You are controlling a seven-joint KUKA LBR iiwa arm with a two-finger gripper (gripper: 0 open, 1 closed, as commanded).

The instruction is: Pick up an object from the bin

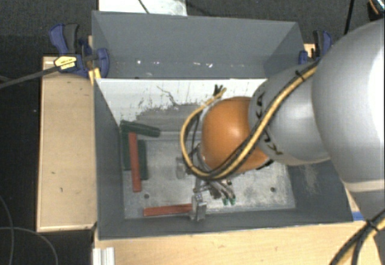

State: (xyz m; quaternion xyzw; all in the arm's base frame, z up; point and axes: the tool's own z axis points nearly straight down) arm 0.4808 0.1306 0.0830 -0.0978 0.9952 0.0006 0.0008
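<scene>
My gripper [203, 200] hangs low under the orange wrist cover, near the front wall of the bin and close to the floor. A flat red bar [167, 211] lies along the front wall, and its right end reaches up to the gripper's lowest part. Whether the two touch I cannot tell. Farther left a second red bar [135, 162] lies lengthwise, with a dark green bar [144, 158] right beside it.
At the bin's left side a long dark green bar [124, 146] lies along the wall, and another dark green piece [142, 131] lies across its far end. The big grey arm and its cables cover the bin's right half.
</scene>
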